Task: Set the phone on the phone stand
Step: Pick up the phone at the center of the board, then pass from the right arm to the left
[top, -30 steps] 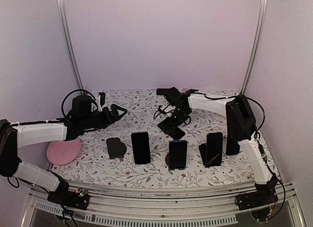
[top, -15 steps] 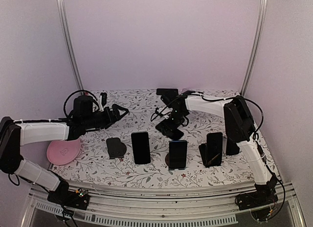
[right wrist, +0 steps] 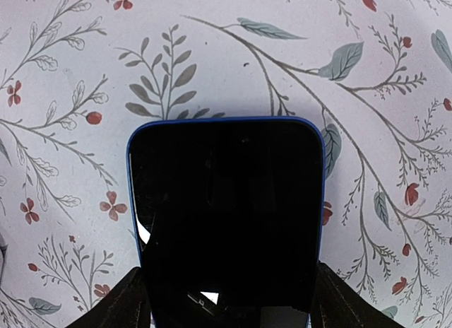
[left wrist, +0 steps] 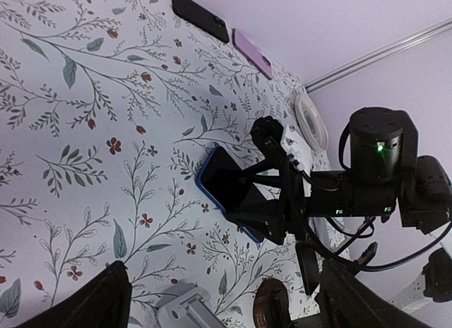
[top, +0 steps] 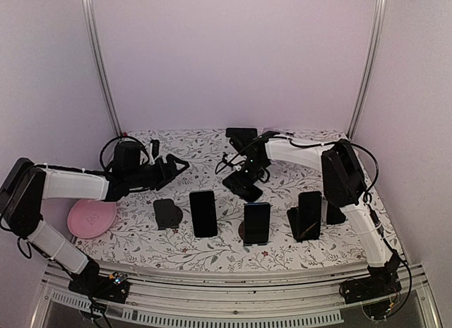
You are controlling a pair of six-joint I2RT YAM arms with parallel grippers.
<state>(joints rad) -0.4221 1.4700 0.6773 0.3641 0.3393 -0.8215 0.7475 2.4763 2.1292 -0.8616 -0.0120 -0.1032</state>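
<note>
A phone in a blue case [right wrist: 226,222] sits between my right gripper's fingers, which are shut on its sides near the lower end. In the top view the right gripper [top: 244,182] holds this phone [top: 248,191] low over the flowered table, behind the row of stands. I cannot tell whether it touches the cloth. An empty black phone stand [top: 167,213] stands at the left end of the row. My left gripper [top: 173,165] is open and empty, hovering behind that stand. The left wrist view shows the held phone [left wrist: 224,183] ahead of the left gripper [left wrist: 222,296].
Three phones stand on stands in the front row: black [top: 203,213], blue [top: 256,223], black [top: 308,213]. A pink dish [top: 92,217] lies at the left. A black phone [left wrist: 201,17] and a pink one [left wrist: 252,54] lie at the back, next to a white round pad [left wrist: 311,130].
My right gripper has closed on the blue-cased phone. My left gripper has shifted slightly right and down.
</note>
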